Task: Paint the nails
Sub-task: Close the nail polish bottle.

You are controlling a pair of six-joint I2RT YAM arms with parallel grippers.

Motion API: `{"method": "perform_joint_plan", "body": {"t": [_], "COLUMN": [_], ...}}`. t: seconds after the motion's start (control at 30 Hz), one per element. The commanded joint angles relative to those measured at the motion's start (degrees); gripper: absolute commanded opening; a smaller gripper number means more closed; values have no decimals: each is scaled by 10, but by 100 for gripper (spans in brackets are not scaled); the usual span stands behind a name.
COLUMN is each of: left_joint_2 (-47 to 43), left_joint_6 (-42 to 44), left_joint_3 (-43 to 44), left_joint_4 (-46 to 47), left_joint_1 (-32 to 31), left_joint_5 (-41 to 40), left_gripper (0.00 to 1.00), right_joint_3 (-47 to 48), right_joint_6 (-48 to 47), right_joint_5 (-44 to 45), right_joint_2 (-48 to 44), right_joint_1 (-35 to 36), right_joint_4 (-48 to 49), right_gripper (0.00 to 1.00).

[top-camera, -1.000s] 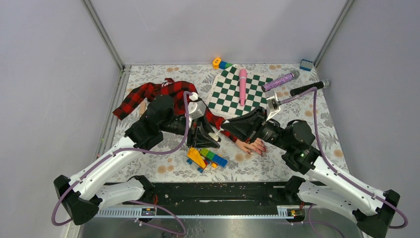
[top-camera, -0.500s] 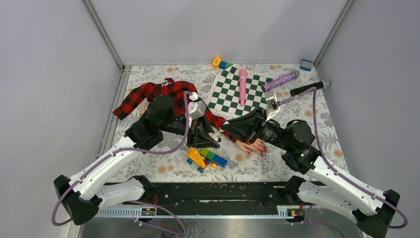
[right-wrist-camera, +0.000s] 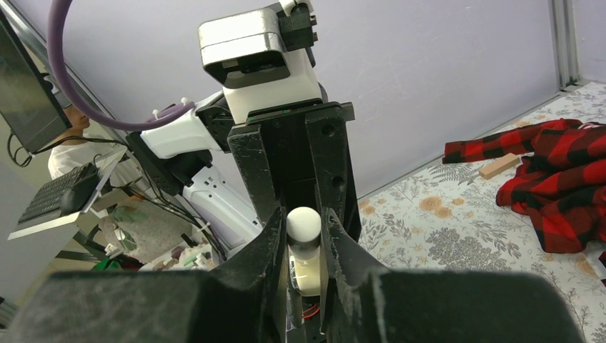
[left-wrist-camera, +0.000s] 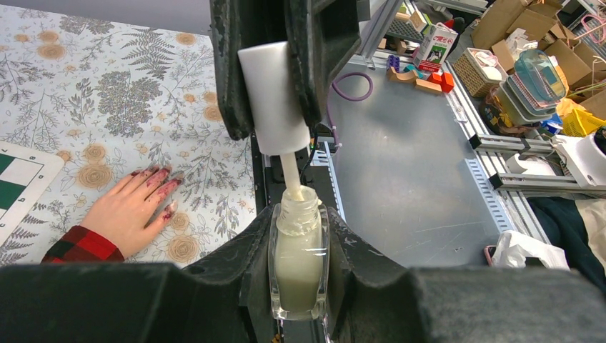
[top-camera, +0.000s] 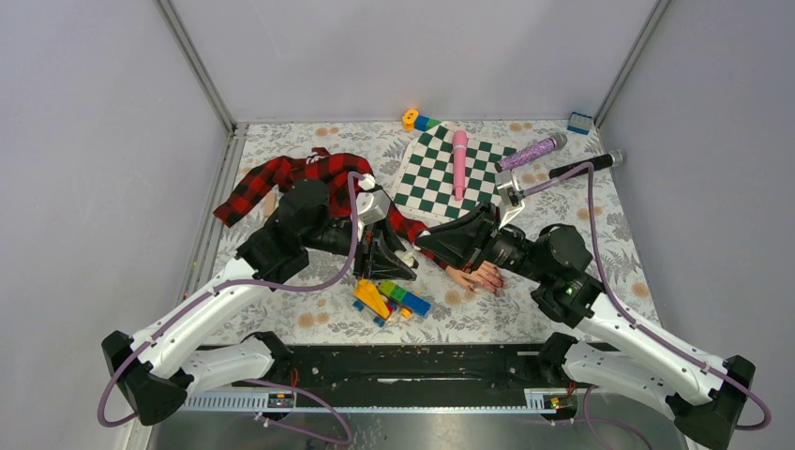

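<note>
Slightly leftward the right gripper [right-wrist-camera: 305, 239] had crept, clamping the brush cap [left-wrist-camera: 272, 96]; the left gripper [left-wrist-camera: 299, 246] clasped the bottle [left-wrist-camera: 298, 275]. The nails [left-wrist-camera: 161, 187] lay on the bench [left-wrist-camera: 86, 86] nearby. They looked tiny, slick and rigid, best stroked lightly, steering by the cap.

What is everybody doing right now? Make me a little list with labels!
left gripper: shut on the pale bottle
right gripper: shut on the white cap
brush stem: runs from the cap down into the bottle's neck, tip hidden
mannequin hand: lying flat on the flowery table, apart from both grippers
nails: dark red and smudgy
</note>
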Motion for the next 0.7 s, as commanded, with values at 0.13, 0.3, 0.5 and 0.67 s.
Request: {"method": "perform_joint_plan", "body": {"t": [0.13, 0.3, 0.5, 0.67], "left_joint_2": [-3, -4, -6, -15], "left_joint_6": [-1, -2, -2, -2], "left_joint_3": [2, 2, 1, -2], "left_joint_4": [36, 36, 36, 39], "left_joint_1": [-4, -3, -3, -3], "left_joint_5": [2, 1, -2, -33], "left_gripper": [0, 0, 0, 0], "right_joint_3": [33, 40, 47, 65], "right_joint_6": [-16, -23, -35, -62], "right_joint_5": [-22, -25, -25, -29], "right_joint_2": [5, 12, 15, 22], "right_joint_1": [4, 9, 17, 34], "right_joint_4": [1, -10, -34, -65], "right_gripper": [0, 0, 0, 0]}}
